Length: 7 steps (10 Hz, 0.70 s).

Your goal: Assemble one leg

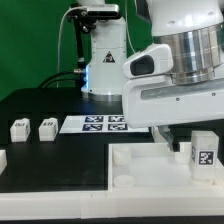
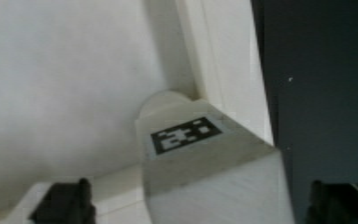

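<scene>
The fingers [image 2: 66, 200] are seen spread wide, one on each side of the leg [image 2: 185, 133], with a clear gap on both sides, so nothing is held by the gripper [image 2: 202, 202]. The leg is stood upright, its tag showing, at the near corner of the tray [image 1: 120, 172] on the exterior view's right, just beside the rim. Whether it is seated in a socket cannot be told. A second leg [image 1: 18, 128] and a third leg [image 1: 47, 127] are seen on the black table [image 1: 40, 150] at the exterior view's left, near the marker board [image 1: 100, 122]. The step in hand is judged to be taking hold of the leg at its corner. For that, the fingers would have to be closed squarely on its sides, and the leg then pressed or turned home without being tipped
</scene>
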Available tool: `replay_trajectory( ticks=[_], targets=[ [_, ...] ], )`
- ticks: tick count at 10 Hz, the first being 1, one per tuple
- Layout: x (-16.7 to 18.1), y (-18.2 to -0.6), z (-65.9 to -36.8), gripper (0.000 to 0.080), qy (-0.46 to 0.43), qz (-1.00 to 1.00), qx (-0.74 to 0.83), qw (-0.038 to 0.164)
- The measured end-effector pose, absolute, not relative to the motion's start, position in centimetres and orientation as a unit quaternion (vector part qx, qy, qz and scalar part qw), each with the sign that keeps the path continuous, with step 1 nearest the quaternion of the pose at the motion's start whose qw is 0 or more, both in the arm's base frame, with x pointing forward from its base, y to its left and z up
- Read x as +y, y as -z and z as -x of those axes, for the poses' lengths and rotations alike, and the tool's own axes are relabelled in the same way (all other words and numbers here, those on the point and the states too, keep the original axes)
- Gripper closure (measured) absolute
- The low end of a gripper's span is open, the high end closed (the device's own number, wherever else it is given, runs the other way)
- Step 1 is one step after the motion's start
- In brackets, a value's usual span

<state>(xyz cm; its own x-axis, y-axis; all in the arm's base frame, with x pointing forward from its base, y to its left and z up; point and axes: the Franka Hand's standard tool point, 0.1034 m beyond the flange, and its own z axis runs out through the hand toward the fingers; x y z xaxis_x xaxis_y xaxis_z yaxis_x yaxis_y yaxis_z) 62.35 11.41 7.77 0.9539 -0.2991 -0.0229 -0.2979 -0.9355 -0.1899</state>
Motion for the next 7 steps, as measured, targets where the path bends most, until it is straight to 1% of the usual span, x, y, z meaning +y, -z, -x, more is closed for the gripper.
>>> replay_trajectory(
  ticks=[1, 2, 3, 5, 7],
  targets=[
    [11.46, -7.77, -62.34, 0.0433, 0.002, 0.982, 0.163, 0.098],
    [11.47, -7.77, -62.33, 0.0433, -0.001, 0.978, 0.185, 0.098],
    [11.13, -7.67, -62.30, 0.0498, -0.007, 0.963, 0.253, 0.096],
    [11.15, -7.61, -62.26, 0.0500, -0.020, 0.926, 0.363, 0.100],
    [11.40, -7.45, -62.24, 0.0500, -0.036, 0.841, 0.529, 0.107]
  ],
)
